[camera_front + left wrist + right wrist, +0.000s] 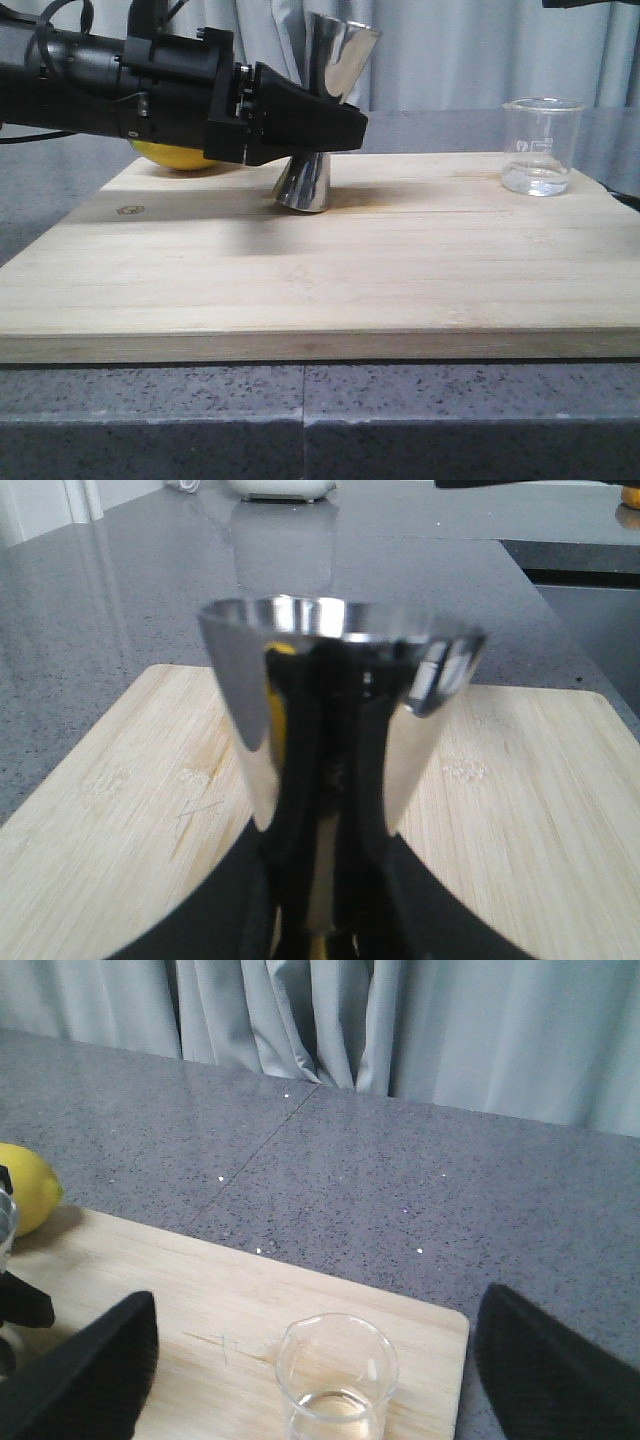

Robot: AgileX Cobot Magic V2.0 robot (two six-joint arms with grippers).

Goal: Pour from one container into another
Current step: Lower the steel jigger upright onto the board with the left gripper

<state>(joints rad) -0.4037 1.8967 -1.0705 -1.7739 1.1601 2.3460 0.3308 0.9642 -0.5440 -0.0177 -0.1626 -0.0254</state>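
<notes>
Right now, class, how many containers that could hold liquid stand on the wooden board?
2. The steel jigger is toward the board's back left, tilted, with the left hand at its waist. The glass beaker stands upright at the back right. None appears hidden.

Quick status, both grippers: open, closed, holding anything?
Left gripper: closed on the waist of the shiny steel hourglass-shaped jigger, which tilts.
Right gripper: open, empty, fingers higher than the small clear glass beaker.
</notes>
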